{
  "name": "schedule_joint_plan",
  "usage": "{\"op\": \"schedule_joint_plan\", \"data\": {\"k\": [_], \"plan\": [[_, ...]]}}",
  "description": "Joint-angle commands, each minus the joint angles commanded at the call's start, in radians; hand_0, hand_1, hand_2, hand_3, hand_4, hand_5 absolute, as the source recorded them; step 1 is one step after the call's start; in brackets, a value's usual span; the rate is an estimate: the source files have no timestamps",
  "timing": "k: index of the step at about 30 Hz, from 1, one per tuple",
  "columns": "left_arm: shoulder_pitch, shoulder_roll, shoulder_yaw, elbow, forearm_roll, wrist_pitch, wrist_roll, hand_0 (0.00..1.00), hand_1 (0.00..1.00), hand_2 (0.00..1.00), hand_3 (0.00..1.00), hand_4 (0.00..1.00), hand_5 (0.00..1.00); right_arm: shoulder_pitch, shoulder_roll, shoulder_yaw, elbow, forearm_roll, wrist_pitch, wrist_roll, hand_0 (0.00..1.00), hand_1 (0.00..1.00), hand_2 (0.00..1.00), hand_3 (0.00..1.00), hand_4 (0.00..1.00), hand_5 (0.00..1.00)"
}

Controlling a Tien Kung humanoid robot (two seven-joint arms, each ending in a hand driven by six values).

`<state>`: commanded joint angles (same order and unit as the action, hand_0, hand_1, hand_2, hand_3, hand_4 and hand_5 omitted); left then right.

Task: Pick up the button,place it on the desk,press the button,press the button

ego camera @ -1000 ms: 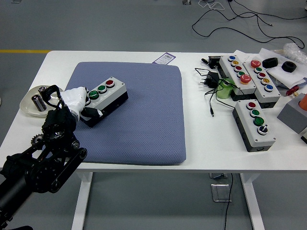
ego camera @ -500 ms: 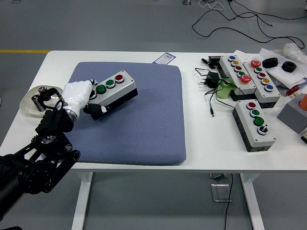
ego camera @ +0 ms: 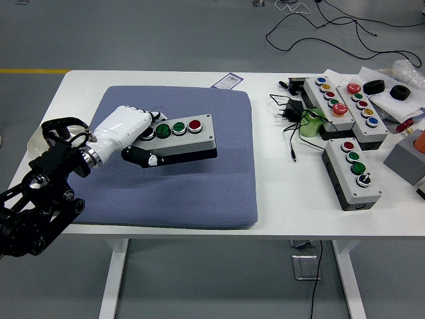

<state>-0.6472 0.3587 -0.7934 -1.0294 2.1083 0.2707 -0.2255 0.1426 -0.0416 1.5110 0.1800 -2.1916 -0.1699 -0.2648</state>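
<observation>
Seen from the head view, the left hand, white with a black arm behind it, is gripping the left end of the button box and has carried it rightward and higher than a moment ago, when the box was lying closer to the left edge of the blue mat. The box is now hanging over the middle of the mat, casting a shadow beneath it, with its long side running nearly level across the picture. It is a light grey box on a black base, showing two green buttons and one red button in a row on top, while the hand is covering its left end. The pale dish that showed at the table's left edge earlier is now mostly hiding behind the arm. The mat is lying on the white table. Well apart, on the right side of the table, three more button boxes are sitting among black cables, a green object and other clutter. The right hand is out of view.
</observation>
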Motion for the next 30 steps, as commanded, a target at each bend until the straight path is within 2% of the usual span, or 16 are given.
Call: {"op": "schedule_joint_plan", "data": {"k": [6, 11, 16, 22, 23, 26, 30], "plan": [[-0.019, 0.016, 0.095, 0.004, 0.027, 0.085, -0.044, 0.002, 0.024, 0.057, 0.234, 0.94, 0.421, 0.0, 0.001, -0.001, 0.0, 0.0, 0.0, 0.0, 0.672, 0.646, 0.691, 0.637, 0.315, 0.192], [-0.026, 0.009, 0.125, 0.02, 0.08, 0.116, -0.049, 0.002, 0.029, 0.057, 0.234, 0.941, 0.434, -0.001, 0.002, -0.001, 0.0, 0.0, 0.0, -0.001, 0.673, 0.646, 0.692, 0.637, 0.316, 0.192], [-0.034, -0.003, 0.144, 0.048, 0.07, 0.129, -0.062, 0.002, 0.029, 0.057, 0.234, 0.941, 0.434, -0.001, 0.003, -0.001, 0.0, 0.001, 0.001, -0.001, 0.673, 0.646, 0.692, 0.637, 0.316, 0.192], [-0.047, -0.013, 0.163, 0.084, 0.015, 0.141, -0.081, 0.002, 0.029, 0.062, 0.237, 0.938, 0.448, -0.001, 0.003, 0.001, 0.0, -0.001, 0.002, -0.003, 0.672, 0.646, 0.691, 0.637, 0.315, 0.192], [-0.05, -0.014, 0.167, 0.088, 0.014, 0.138, -0.079, 0.002, 0.03, 0.063, 0.236, 0.931, 0.479, -0.001, 0.003, 0.001, 0.0, -0.001, 0.002, -0.003, 0.672, 0.646, 0.691, 0.637, 0.315, 0.192], [-0.052, -0.017, 0.169, 0.102, 0.017, 0.11, -0.065, 0.002, 0.03, 0.063, 0.236, 0.931, 0.479, -0.003, 0.003, 0.0, 0.0, -0.001, 0.002, -0.003, 0.672, 0.646, 0.691, 0.637, 0.315, 0.192], [-0.049, -0.02, 0.169, 0.118, 0.013, 0.105, -0.061, 0.002, 0.03, 0.063, 0.238, 0.929, 0.484, -0.004, 0.003, 0.0, 0.0, -0.001, 0.002, -0.003, 0.672, 0.647, 0.691, 0.637, 0.315, 0.193]]}}
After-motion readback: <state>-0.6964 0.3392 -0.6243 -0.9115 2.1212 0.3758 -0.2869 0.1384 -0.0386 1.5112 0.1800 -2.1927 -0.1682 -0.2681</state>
